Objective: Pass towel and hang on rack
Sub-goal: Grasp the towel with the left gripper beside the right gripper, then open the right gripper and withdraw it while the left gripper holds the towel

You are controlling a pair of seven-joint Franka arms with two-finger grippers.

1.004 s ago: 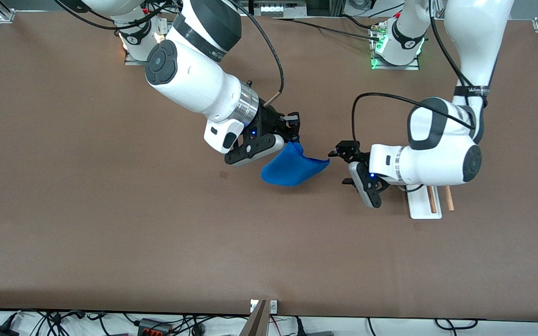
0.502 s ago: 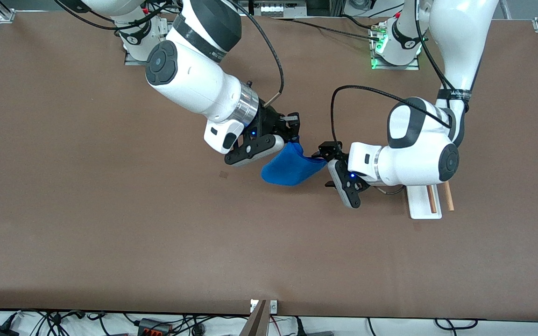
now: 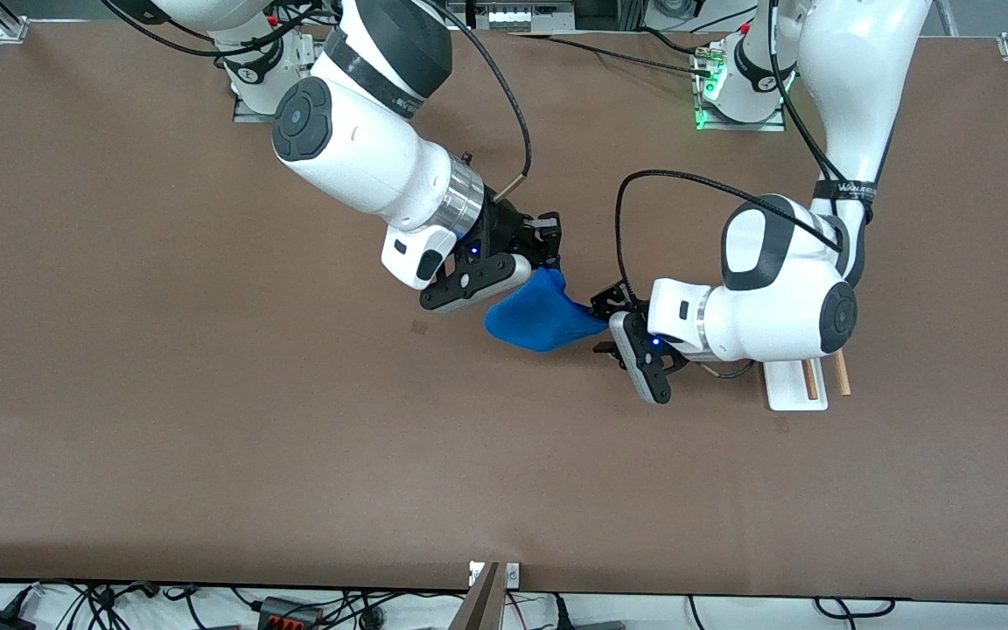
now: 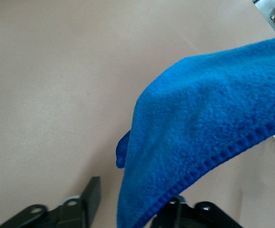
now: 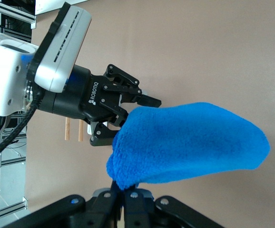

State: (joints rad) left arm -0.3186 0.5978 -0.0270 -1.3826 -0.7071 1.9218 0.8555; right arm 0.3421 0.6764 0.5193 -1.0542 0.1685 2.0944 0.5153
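Two grippers at one towel [image 3: 535, 317], held in the air over the middle of the tabletop. Towel: bright blue, fleecy pile, stitched hem along one edge, folded into a rounded pouch that sags between its two ends. Right gripper [image 3: 548, 254] pinched tight on the towel's upper corner, fingers closed with cloth bunched between them. Left gripper [image 3: 602, 322] at the towel's other tip, fingers [image 5: 147, 100] spread either side of the cloth; contact with it cannot be told. Rack [image 3: 797, 383] on the tabletop toward the left arm's end, nearer the front camera than the left arm's base: white flat base, two pale wooden rods, partly covered by the left arm.
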